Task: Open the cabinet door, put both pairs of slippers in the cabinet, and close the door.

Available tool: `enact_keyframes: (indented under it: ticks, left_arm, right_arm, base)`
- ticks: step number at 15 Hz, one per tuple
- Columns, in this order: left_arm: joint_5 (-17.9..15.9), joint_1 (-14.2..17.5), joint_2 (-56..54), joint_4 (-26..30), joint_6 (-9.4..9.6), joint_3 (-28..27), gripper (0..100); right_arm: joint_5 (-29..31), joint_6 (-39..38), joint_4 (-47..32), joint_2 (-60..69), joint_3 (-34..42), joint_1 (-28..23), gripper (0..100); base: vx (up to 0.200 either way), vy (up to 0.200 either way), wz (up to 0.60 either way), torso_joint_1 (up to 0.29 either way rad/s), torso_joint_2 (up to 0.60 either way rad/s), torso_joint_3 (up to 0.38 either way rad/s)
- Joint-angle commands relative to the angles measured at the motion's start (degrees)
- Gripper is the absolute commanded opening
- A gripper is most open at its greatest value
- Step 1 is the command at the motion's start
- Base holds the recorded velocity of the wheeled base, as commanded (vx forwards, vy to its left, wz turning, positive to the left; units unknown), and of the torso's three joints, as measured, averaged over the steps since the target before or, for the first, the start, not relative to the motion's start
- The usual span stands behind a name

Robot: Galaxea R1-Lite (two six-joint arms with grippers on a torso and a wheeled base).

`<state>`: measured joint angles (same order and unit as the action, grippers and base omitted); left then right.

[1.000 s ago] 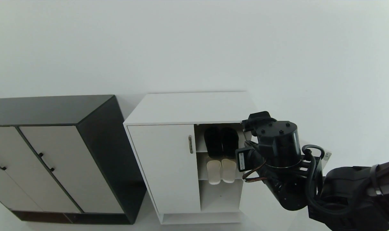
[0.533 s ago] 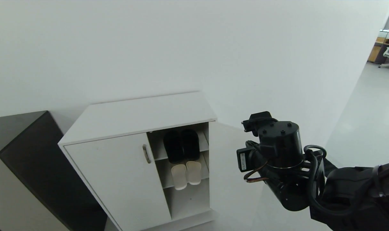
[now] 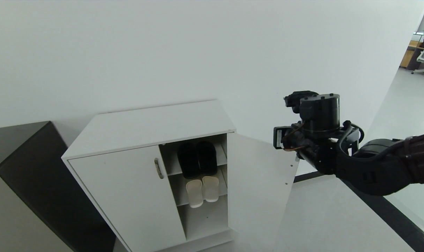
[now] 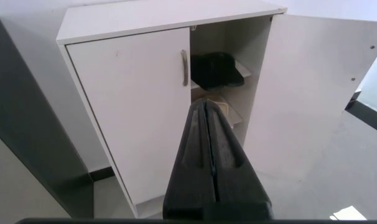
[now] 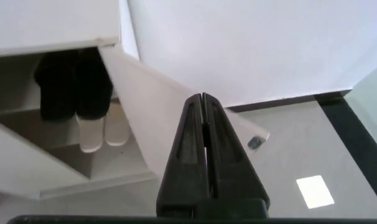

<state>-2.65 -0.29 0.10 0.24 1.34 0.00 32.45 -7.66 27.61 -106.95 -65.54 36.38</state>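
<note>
With my right claw [image 5: 203,102] clenched empty near the open door [image 3: 257,182] of the cabinet [image 3: 149,126], black slippers [image 3: 197,159] and pale slippers [image 3: 202,190] shelved inside, I judge the door light, stiff and free-swinging, best pushed near its handle [image 5: 255,142].

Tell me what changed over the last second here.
The camera swung right, then the right arm lifted higher. Nothing was visibly gripped or released. The black slippers and white slippers stayed put, the right door open, the left door shut.
</note>
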Motion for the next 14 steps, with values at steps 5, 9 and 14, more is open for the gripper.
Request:
enact_keyframes:
  ticks: [5, 9, 14]
  left_arm:
    - [0.0, 0.0, 0.0, 0.0, -0.02, 0.0, 0]
    - [0.0, 0.0, 0.0, 0.0, -0.02, 0.0, 0]
    - [0.0, 0.0, 0.0, 0.0, -0.02, 0.0, 0]
  right_arm:
    - [-5.1, -2.1, -0.3, -7.4, -7.5, -7.0, 0]
    - [-5.6, -4.6, -3.7, -12.8, -14.0, -9.6, 0]
    - [-6.3, -5.4, -4.5, -17.7, -17.7, -12.8, 0]
  base:
    - [-0.12, 0.0, 0.0, 0.004, 0.0, -0.002]
    - [0.0, 0.0, 0.0, 0.0, 0.0, 0.0]
    - [0.0, 0.0, 0.0, 0.0, 0.0, 0.0]
